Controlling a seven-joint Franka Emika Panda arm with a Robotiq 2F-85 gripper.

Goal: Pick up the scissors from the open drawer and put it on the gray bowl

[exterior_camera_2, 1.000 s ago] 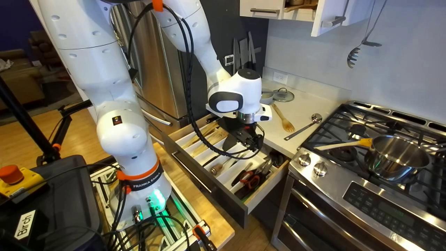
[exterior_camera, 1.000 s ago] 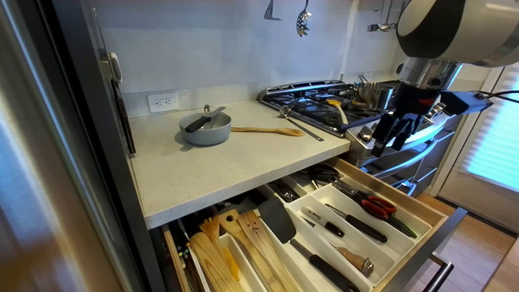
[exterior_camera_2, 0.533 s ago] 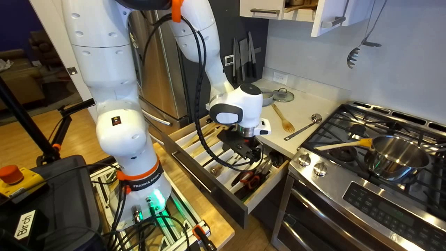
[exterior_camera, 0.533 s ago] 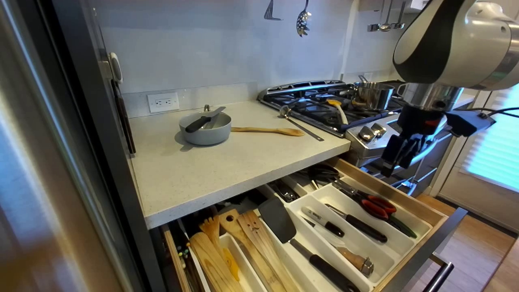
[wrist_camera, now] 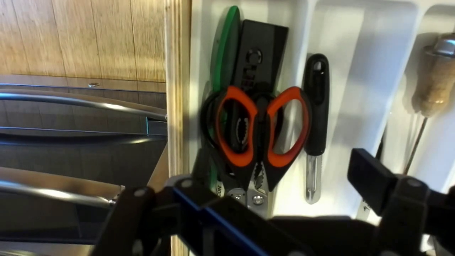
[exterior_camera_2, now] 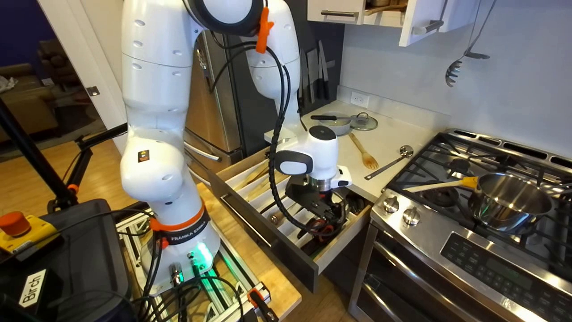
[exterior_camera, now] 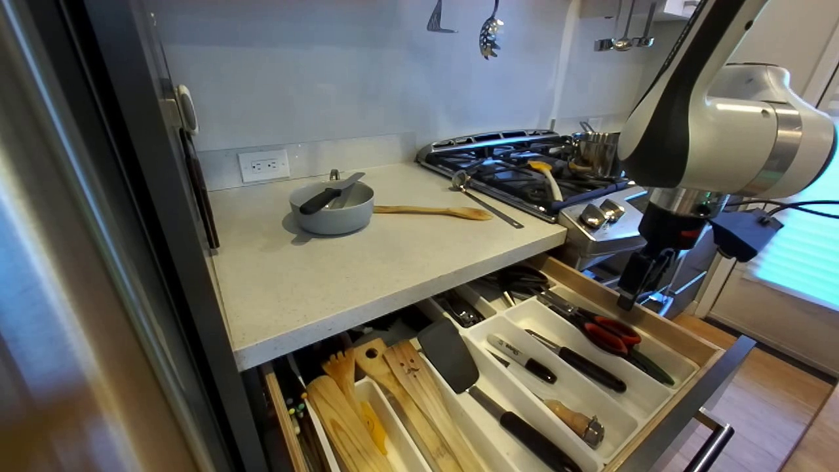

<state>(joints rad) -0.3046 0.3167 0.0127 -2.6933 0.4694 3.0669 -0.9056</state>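
Note:
The scissors [wrist_camera: 280,160], with red-orange and black handles, lie in the end compartment of the open drawer [wrist_camera: 179,89]. They rest on other black-handled tools, and their lower part is hidden by my gripper in the wrist view. The scissors also show in both exterior views [exterior_camera: 613,335] [exterior_camera_2: 318,226]. My gripper [wrist_camera: 284,172] is open and empty, above the drawer with its fingers either side of the scissors' lower part in the wrist view. It also shows above that compartment in both exterior views [exterior_camera: 641,292] [exterior_camera_2: 333,217]. The gray bowl [exterior_camera: 337,219] stands on the counter with a dark-handled utensil across its rim.
A black-handled peeler [wrist_camera: 316,106] lies right of the scissors in the wrist view. The drawer's wooden side wall [exterior_camera: 695,347] and the counter edge [exterior_camera: 406,298] are close by. A wooden spoon [exterior_camera: 439,211] and a ladle [exterior_camera: 491,206] lie on the counter beside the stove [exterior_camera_2: 451,179].
My arm and gripper have come down toward the drawer, over the compartment with the scissors. The scissors, bowl and drawer have not moved.

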